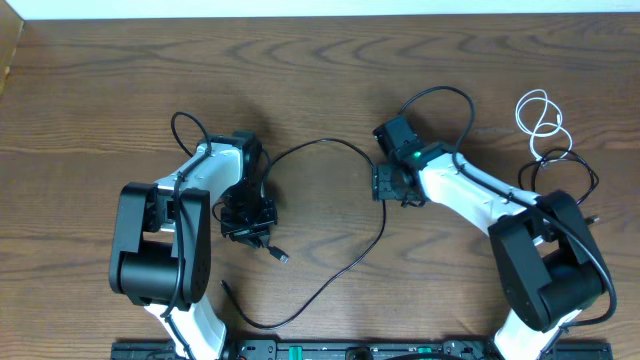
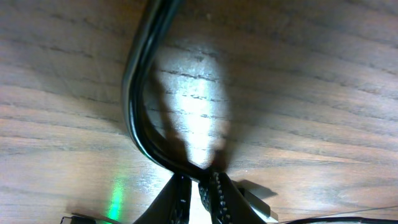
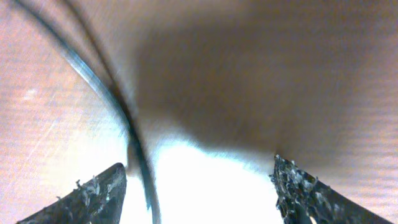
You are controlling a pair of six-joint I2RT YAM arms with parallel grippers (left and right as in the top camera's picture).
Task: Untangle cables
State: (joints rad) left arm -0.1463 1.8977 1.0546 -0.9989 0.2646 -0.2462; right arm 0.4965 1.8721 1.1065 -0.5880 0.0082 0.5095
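Wooden table (image 1: 320,70) carries a limp, light black cable (image 2: 140,68); left gripper (image 2: 199,193) pinches it, right gripper (image 3: 199,186) stands wide; probably graspable anywhere.

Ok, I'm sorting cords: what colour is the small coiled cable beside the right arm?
White; thin coiled cable, best in the overhead view.

Robotics lab workbench: wood-grain table (image 1: 100,100), left arm (image 1: 160,240) and right arm (image 1: 545,265) mounted on black rail (image 1: 300,351)

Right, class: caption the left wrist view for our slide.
Left gripper pinching a black cable over the wooden table.
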